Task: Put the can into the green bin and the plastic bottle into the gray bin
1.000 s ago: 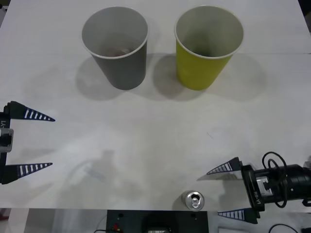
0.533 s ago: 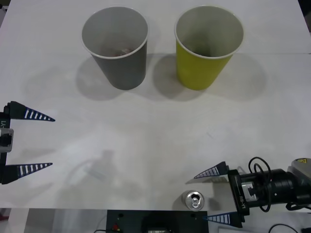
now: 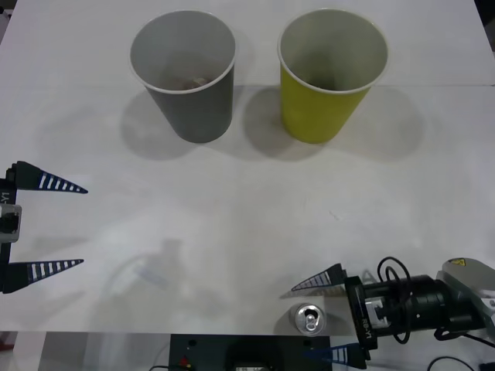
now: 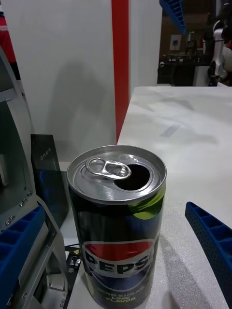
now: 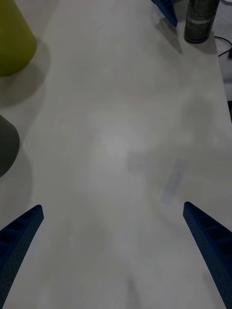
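The can (image 3: 309,318), dark with a silver pull-tab top, stands upright at the table's near edge. My right gripper (image 3: 301,321) is open, one blue finger on each side of the can and apart from it. In the right wrist view the can (image 4: 118,222) stands close, between the fingers (image 4: 212,241). At the far side, the gray bin (image 3: 197,108) is on the left and the green bin (image 3: 317,112) on the right. The plastic bottle is hidden; something pale lies in the gray bin's bottom, too dim to name. My left gripper (image 3: 83,226) waits open at the left edge.
The white table (image 3: 247,201) lies bare between the bins and the can. Its near edge runs just beside the can, with dark equipment (image 3: 247,355) below. In the left wrist view the green bin (image 5: 12,38), gray bin (image 5: 6,145) and can (image 5: 200,19) show far off.
My right gripper has slid left along the near edge until its open fingers flank the can. The left arm, the can and both bins have not moved.
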`<action>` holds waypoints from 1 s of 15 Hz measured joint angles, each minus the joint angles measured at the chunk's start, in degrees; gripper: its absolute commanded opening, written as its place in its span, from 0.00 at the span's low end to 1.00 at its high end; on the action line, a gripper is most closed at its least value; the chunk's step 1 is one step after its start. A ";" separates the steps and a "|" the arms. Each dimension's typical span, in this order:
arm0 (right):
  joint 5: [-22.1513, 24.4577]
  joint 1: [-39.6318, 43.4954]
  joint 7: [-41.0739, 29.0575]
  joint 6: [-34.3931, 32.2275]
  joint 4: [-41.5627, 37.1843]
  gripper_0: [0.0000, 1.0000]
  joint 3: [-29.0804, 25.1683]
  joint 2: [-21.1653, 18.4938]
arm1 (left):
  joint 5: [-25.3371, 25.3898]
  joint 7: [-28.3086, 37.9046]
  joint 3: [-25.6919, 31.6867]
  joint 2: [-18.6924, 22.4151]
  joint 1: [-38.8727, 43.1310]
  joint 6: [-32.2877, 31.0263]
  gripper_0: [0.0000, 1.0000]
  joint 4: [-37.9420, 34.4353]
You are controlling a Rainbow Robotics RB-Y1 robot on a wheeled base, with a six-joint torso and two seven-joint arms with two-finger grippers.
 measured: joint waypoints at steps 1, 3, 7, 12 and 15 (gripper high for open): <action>0.01 0.05 0.22 0.07 0.00 1.00 0.08 0.36 | 0.00 0.00 0.00 0.00 0.00 0.00 1.00 0.00; 0.02 0.09 0.62 0.86 -0.06 1.00 0.45 1.15 | 0.00 0.00 0.00 0.00 0.00 0.00 1.00 0.00; 0.02 0.37 1.16 1.51 -0.06 0.00 0.46 1.30 | 0.00 0.00 0.00 0.00 0.00 0.00 1.00 0.00; -0.06 0.62 0.82 1.51 -0.05 0.00 0.46 1.03 | 0.00 0.00 0.00 0.00 0.00 0.00 1.00 0.00; -0.08 0.84 0.51 1.53 -0.07 0.00 0.45 0.91 | 0.00 0.00 0.00 0.00 0.00 0.00 1.00 0.00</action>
